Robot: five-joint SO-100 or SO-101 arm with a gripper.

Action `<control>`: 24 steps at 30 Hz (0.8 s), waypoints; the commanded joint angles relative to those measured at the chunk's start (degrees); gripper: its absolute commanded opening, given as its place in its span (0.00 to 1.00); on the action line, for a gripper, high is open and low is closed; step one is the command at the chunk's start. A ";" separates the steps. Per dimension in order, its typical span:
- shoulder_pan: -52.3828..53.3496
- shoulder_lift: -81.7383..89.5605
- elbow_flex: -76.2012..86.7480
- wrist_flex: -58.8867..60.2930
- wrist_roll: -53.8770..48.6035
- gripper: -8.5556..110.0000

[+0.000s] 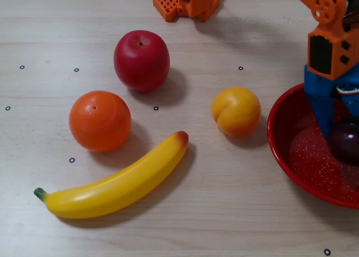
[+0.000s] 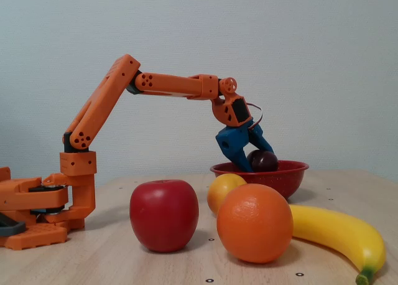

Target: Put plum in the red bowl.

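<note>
The plum (image 1: pixel 343 143) sits low over the speckled inside of the red bowl (image 1: pixel 291 161), gripped between the 2 blue fingers of the gripper (image 1: pixel 340 139). In the fixed view the plum (image 2: pixel 263 161) shows just above the rim of the red bowl (image 2: pixel 283 176), so its underside is hidden and whether it touches the bowl floor cannot be told. The jaws stand parted only as wide as the fruit and press against its sides. Apart from the plum and the fingertips reaching in, nothing else lies in the bowl.

In the overhead view the bowl is at the right edge, partly cut off. Just left of it, apart from the rim, rests the peach (image 1: pixel 235 111). Further left come the apple (image 1: pixel 141 60), the orange (image 1: pixel 100 120) and the banana (image 1: pixel 115 184), all on the wooden table (image 1: pixel 224 212). The orange arm (image 2: pixel 168 84) stretches from its base (image 2: pixel 37 210) toward the bowl.
</note>
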 commanded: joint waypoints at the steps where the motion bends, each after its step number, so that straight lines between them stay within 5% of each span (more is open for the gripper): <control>1: 2.99 3.60 -6.77 -0.79 -2.46 0.07; 8: 2.90 2.29 -6.50 -1.05 -6.42 0.07; 17: 2.99 2.02 -6.24 2.81 -7.29 0.38; 24: 3.43 2.29 -6.24 3.08 -7.12 0.44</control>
